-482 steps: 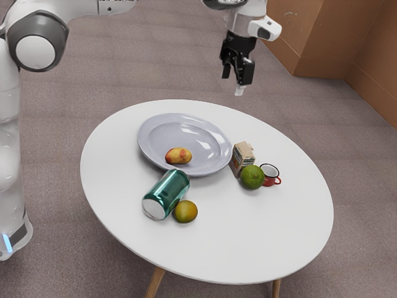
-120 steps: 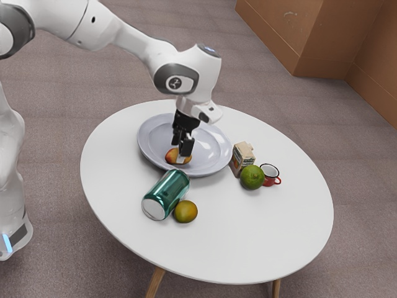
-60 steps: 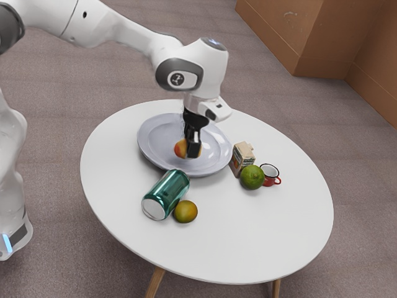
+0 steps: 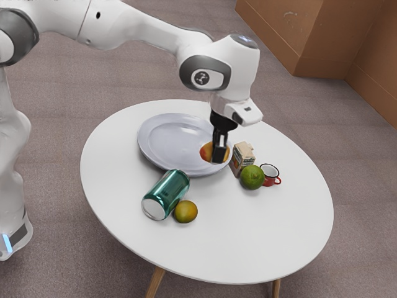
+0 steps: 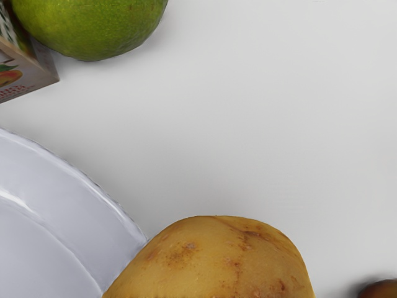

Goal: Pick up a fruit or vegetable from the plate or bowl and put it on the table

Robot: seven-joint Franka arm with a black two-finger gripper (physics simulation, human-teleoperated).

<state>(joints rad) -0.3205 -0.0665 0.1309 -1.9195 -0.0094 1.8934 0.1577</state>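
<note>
"So, where's the mango (image 4: 206,153)?"

"Raised in the gripper (image 4: 219,159), jaws clamped on its sides, by the right rim of the plate (image 4: 177,141) in the exterior view."

"What could spoil it?"

"A low swing right — it might clip the carton (image 4: 243,159) or push the lime (image 4: 252,177) into the mug (image 4: 269,174). Let go too high, its round body could roll."

"Any room?"

"Near side, right of the small orange fruit (image 4: 185,212): bare table (image 4: 248,239). The can (image 4: 166,195) crowds the near left. I'd clear the plate's rim first, then set down — well inside the table's edge."
</note>
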